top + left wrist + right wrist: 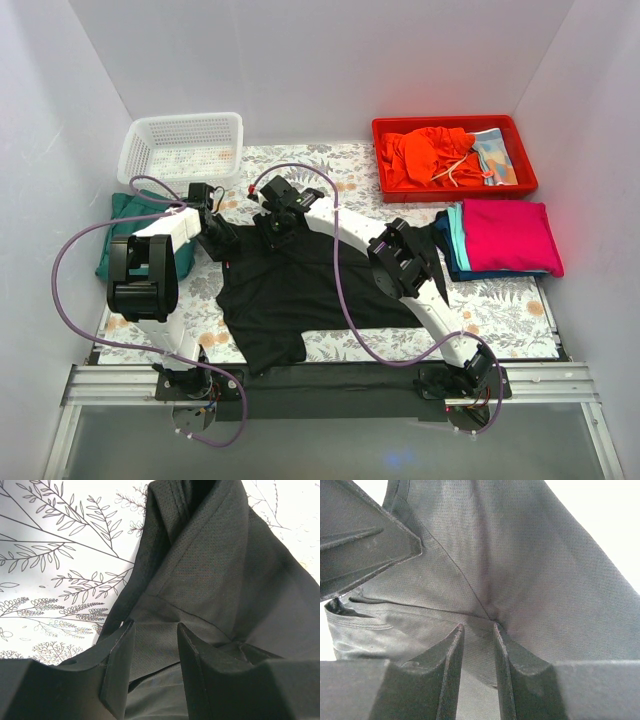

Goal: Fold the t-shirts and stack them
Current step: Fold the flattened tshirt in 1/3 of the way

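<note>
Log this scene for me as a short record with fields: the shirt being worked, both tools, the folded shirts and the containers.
shirt in work: black t-shirt, rumpled mid-table
left tool: astride black cloth, grip unclear
right tool: astride black cloth, grip unclear
folded right: magenta shirt atop teal and navy pile
folded left: green shirt
containers: white basket; red tray holding orange cloth

From my station I saw glossy white link shells and blocky black joint housings on the left arm [150,275] and the right arm [410,265]. A thin purple-grey cable [62,290] ran along each to black bases [195,385]. The left gripper [155,627] and right gripper [477,626] had matte black, wedge-shaped fingers [117,665] with bevelled edges.
</note>
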Action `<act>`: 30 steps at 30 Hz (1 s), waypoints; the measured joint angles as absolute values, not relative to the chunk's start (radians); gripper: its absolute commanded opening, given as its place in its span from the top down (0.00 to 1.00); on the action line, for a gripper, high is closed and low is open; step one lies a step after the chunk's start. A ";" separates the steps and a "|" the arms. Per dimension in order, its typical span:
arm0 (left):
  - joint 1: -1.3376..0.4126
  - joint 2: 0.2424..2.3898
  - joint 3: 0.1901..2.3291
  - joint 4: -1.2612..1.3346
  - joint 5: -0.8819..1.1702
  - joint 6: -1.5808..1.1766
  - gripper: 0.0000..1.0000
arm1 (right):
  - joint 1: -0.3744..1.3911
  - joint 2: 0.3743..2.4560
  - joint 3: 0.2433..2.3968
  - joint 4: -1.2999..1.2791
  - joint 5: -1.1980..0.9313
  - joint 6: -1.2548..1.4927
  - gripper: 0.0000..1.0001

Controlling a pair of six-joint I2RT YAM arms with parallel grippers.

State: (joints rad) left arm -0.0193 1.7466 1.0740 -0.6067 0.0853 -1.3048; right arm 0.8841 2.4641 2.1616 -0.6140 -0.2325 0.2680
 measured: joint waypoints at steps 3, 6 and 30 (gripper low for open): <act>-0.017 1.747 1.073 -0.605 0.088 -1.304 0.62 | 0.884 2.464 2.161 -0.609 -0.220 0.261 0.64; -0.015 1.747 1.072 -0.603 0.093 -1.304 0.62 | 0.884 2.464 2.140 -0.596 -0.208 0.256 0.65; -0.009 1.747 1.068 -0.596 0.102 -1.309 0.62 | 0.896 2.321 1.901 -0.542 -0.174 0.254 0.91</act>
